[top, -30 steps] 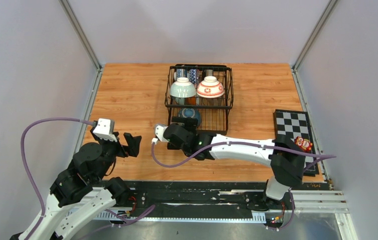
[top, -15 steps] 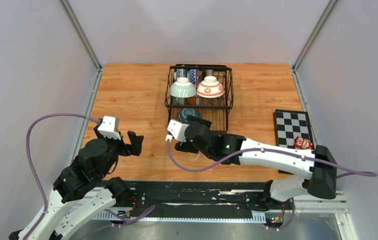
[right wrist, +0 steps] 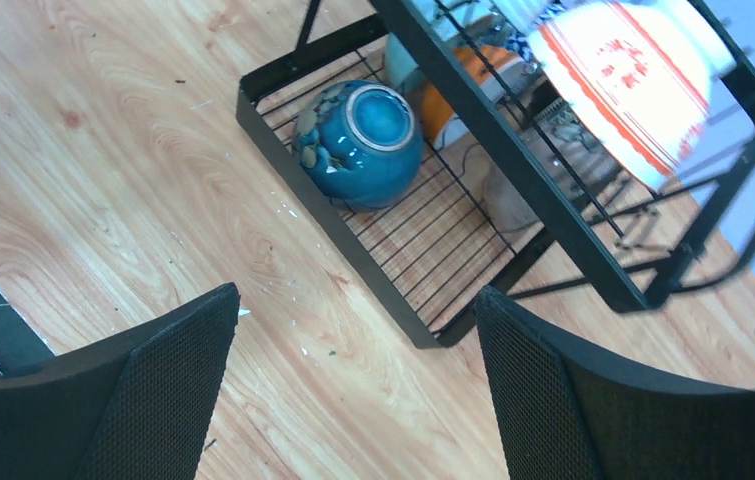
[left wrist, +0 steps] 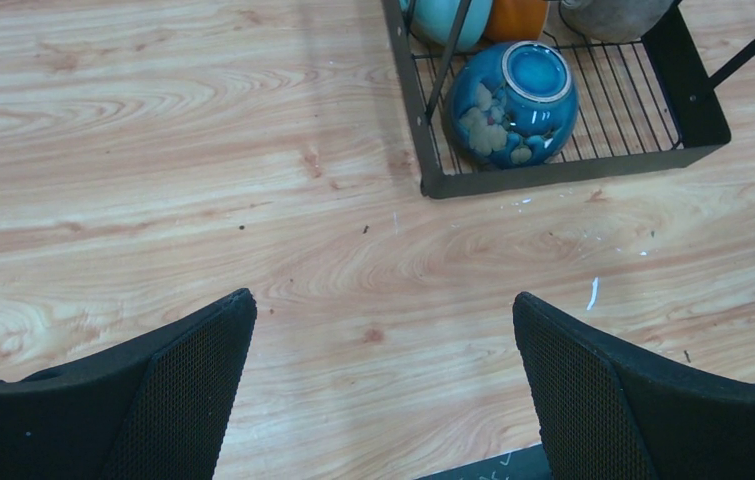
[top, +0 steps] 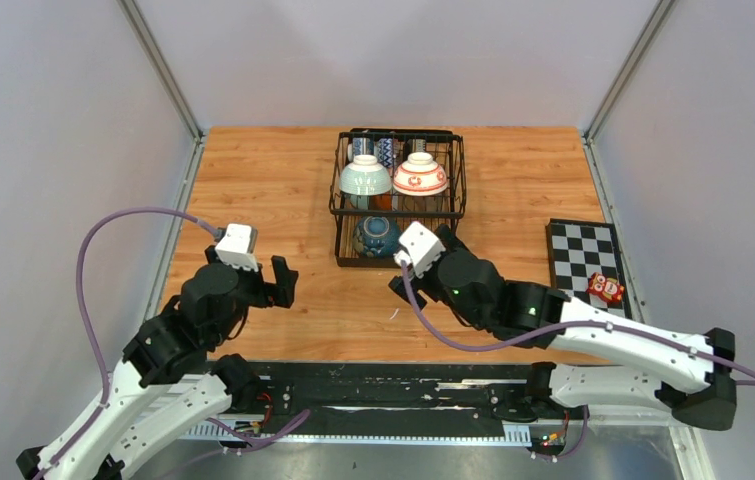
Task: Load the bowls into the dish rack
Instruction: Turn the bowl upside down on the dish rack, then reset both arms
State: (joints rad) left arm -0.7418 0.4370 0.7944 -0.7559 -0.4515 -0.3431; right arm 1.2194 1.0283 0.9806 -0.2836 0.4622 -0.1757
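Note:
The black wire dish rack (top: 338,205) stands at the back middle of the table. Its upper tier holds a pale green bowl (top: 365,177) and a white-and-red bowl (top: 420,175), both upside down. A dark blue bowl (top: 377,236) lies upturned on the lower tier, with an orange bowl (right wrist: 453,100) behind it. My right gripper (top: 421,268) hovers open and empty just off the rack's front right corner. Over bare wood to the left of the rack, my left gripper (top: 283,283) is open and empty. The blue bowl (left wrist: 511,102) also shows in the left wrist view.
A black-and-white checkered board (top: 583,250) lies at the right edge with a small red figure (top: 605,288) on it. Grey walls close in on three sides. The black mounting strip (top: 393,385) runs along the near edge.
My right gripper has drawn back and to the right from the rack's front, leaving the blue bowl on the lower tier. The left arm has shifted a little right, toward the rack.

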